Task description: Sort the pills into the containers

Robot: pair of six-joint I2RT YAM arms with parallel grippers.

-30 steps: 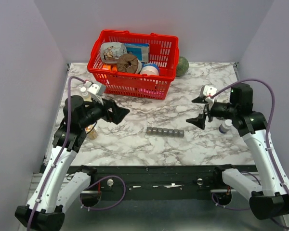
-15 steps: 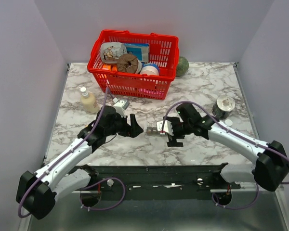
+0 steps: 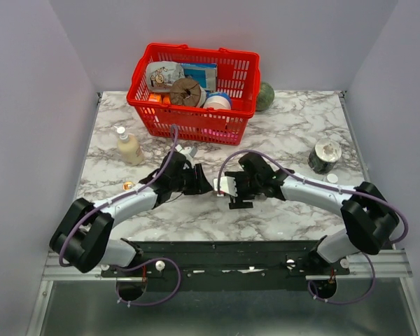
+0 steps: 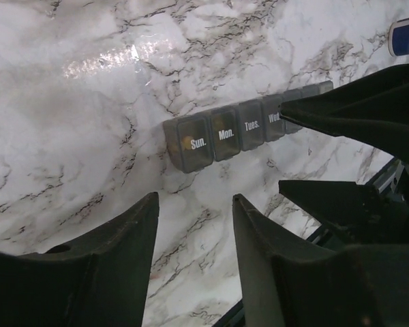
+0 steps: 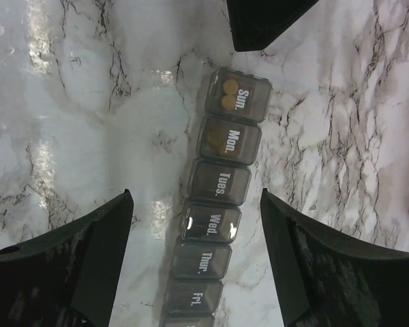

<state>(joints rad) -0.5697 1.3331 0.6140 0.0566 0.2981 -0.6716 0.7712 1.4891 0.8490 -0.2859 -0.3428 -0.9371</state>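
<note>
The containers (image 5: 215, 225) are a dark grey strip of lidded boxes marked Sun. to Sat., lying flat on the marble; in the left wrist view the containers (image 4: 215, 136) run off to the right. Two tan pills (image 5: 228, 95) lie in the Sun. box, and something brownish shows in Mon. My right gripper (image 5: 194, 197) is open and straddles the strip around Wed., touching neither side. My left gripper (image 4: 194, 204) is open and empty, just short of the Sun. end. From above, the left gripper (image 3: 199, 183) and right gripper (image 3: 239, 196) meet at the table's middle, hiding most of the strip.
A red basket (image 3: 192, 122) full of items stands at the back. A cream bottle (image 3: 128, 147) and a small orange object (image 3: 127, 185) are at the left. A dark can with a silvery top (image 3: 325, 155) is at the right, a green ball (image 3: 266, 96) behind the basket.
Both arms have swung in from the table's sides to the strip at the middle. Both pairs of jaws have narrowed somewhat but stay open.
</note>
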